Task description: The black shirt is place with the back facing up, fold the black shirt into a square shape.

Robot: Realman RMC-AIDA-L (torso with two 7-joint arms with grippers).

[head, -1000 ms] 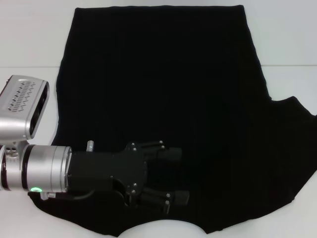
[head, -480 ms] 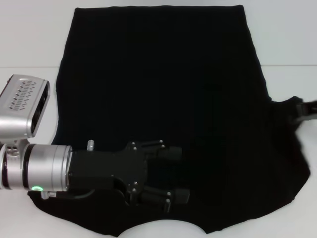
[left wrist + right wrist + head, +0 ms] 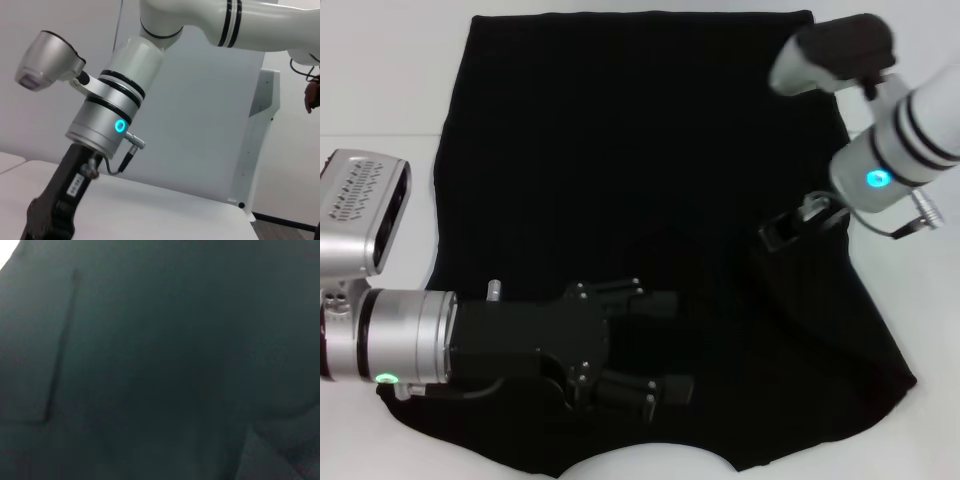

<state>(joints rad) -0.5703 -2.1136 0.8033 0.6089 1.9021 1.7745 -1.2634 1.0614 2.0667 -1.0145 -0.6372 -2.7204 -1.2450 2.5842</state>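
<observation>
Black shirt [image 3: 650, 160] flat on table [image 3: 380, 70], left gripper [image 3: 665, 345] near, right gripper [image 3: 775, 240] right.

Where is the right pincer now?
In the head view the right pincer is low over the shirt, on its right side, across from the left pincer near the front edge.

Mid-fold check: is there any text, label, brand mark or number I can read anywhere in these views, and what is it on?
No text reads clearly in any view.
The black shirt is plain, with no print or tag showing.
In the left wrist view a small white label sits on the right gripper's black body, but its characters are too small to read.
The left gripper and the arms show only glowing rings, no words.
</observation>
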